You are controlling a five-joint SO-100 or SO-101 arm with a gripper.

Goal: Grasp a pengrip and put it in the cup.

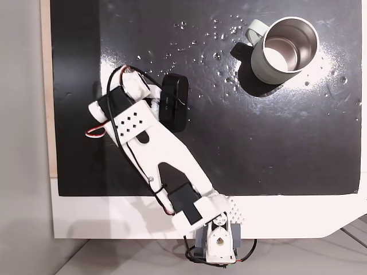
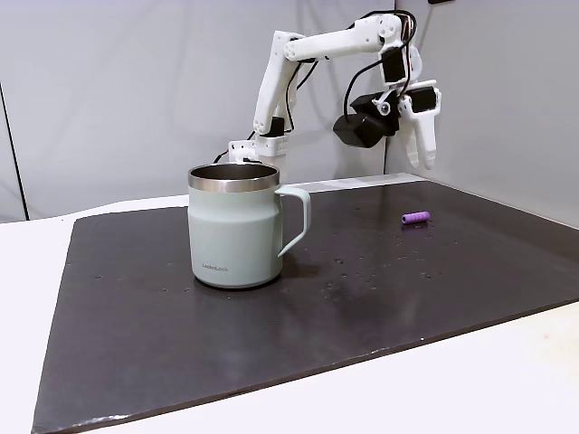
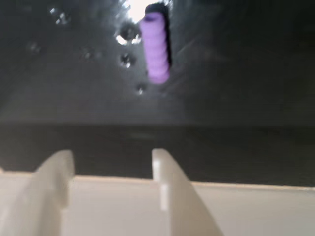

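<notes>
Two pale fingers (image 3: 162, 196) of my claw (image 3: 110, 169) fill the bottom of the wrist view, parted and empty, hanging above the counter (image 2: 470, 271). At twelve o'clock from them lies the purple pengrip (image 3: 156, 49), flat on its side. I should reach forward, straddle it across its ribs, then descend. At the counter's far end stands the cup (image 2: 233, 226).

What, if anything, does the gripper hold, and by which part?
Nothing. The gripper hangs above the mat, apart from the pengrip lying on it.
</notes>
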